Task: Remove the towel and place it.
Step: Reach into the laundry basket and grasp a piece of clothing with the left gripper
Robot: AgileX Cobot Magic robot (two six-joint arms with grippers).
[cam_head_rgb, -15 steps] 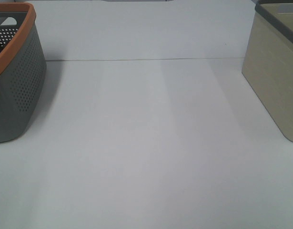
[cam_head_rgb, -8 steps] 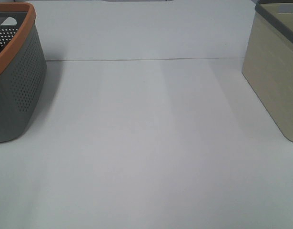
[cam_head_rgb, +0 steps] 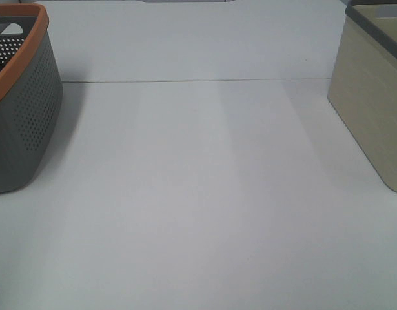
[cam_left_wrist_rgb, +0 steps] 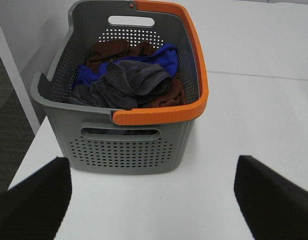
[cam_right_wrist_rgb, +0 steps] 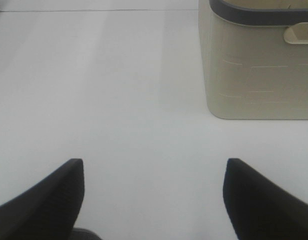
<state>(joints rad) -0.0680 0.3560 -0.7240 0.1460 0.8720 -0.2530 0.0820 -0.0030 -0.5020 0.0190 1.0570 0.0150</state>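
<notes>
table point(cam_head_rgb: 198, 213): white, matte (one seam) | floor point(cam_left_wrist_rgb: 3, 100): dark grey | towel point(cam_left_wrist_rgb: 128, 82): in basket point(cam_left_wrist_rgb: 159, 115)

Matte black jaws, broad wedge shapes, smooth faces, rounded edges

Exterior high is mounted above the table point(cam_head_rgb: 198, 206) and tilted down across it; grey basket point(cam_head_rgb: 24, 110) and beige bin point(cam_head_rgb: 372, 103) are cropped at opposite edges. Left wrist view is taken past the left gripper point(cam_left_wrist_rgb: 149, 159), angled down into the basket, close. Right wrist view is taken past the right gripper point(cam_right_wrist_rgb: 154, 160), set low, facing the bin's side. Basket is shared with left wrist, bin with right, table by all.
</notes>
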